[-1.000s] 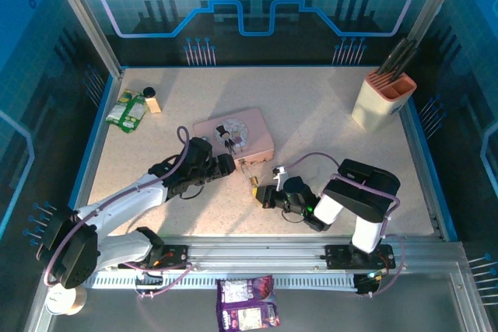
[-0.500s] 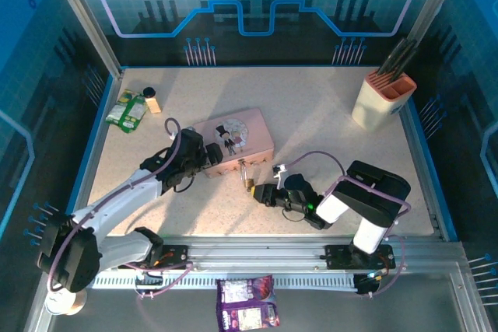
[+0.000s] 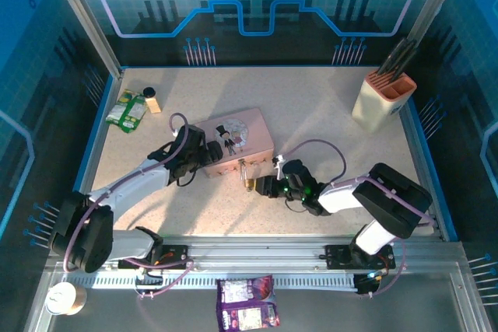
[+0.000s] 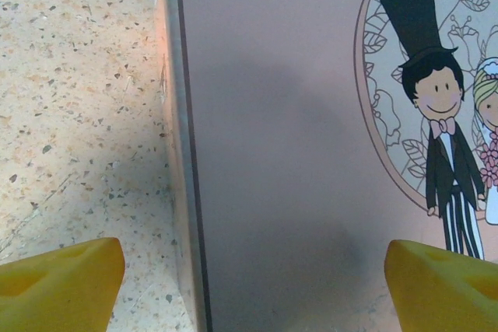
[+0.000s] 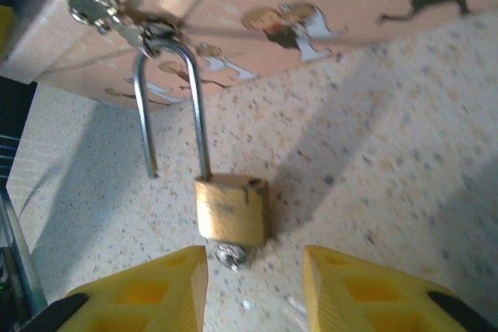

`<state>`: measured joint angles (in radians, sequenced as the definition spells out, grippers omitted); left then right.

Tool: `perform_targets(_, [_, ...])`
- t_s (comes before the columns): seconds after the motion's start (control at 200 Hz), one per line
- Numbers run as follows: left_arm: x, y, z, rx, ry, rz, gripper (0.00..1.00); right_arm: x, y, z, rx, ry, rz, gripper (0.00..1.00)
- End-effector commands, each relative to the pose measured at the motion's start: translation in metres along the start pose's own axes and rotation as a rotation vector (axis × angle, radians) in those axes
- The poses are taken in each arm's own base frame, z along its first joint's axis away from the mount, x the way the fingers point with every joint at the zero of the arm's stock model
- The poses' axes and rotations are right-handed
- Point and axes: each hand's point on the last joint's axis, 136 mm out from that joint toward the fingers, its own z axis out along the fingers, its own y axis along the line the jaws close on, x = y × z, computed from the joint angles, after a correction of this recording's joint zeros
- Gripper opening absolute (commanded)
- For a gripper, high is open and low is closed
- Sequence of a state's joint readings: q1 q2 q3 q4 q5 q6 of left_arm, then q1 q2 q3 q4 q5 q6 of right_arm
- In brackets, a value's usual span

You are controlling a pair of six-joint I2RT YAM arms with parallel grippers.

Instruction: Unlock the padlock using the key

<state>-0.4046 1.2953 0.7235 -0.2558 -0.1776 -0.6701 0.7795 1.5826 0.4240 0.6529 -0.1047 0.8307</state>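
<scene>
Well short of the pink box [image 3: 233, 141], past the near edge of the bench [image 3: 327, 138], a purple snack packet [image 3: 247, 312]. Just on the near side of the box, the right tool [image 5: 254, 285], fingers [image 5: 140, 289] parted and clamped on nothing, tips either side of the key [image 5: 231, 256] without touching it. Key seated in the underside of the padlock [image 5: 231, 209], itself lying on the bench against the box's near wall, shackle [image 5: 199, 122] hooked through the box's clasp [image 5: 93, 7]. One shackle leg out of the brass body: probably unlocked already, with only key removal or unhooking left. At the box's left edge, the left tool [image 4: 253, 293], wide apart, gripping nothing. Far right of the box, a knife block [image 3: 383, 101]; far left, green packets [image 3: 127, 111]. Nothing in the way.
</scene>
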Motion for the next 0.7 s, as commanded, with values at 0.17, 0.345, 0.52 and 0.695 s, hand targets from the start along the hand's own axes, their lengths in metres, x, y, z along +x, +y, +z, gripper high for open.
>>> perform_targets(0.17, [-0.004,-0.010,0.005,0.049,0.008,0.015,0.87,-0.012,0.012,0.015,-0.045,0.095,-0.064,0.35])
perform_targets(0.345, [0.001,-0.010,0.007,0.057,0.024,0.006,0.87,-0.014,0.011,0.025,-0.047,0.110,-0.067,0.35])
perform_targets(0.52, [0.004,-0.008,0.008,0.059,0.033,-0.004,0.86,-0.016,0.009,0.033,-0.067,0.112,-0.067,0.33])
perform_targets(0.695, [0.006,-0.009,0.010,0.061,0.041,-0.008,0.86,-0.016,0.011,0.039,-0.108,0.109,-0.059,0.32])
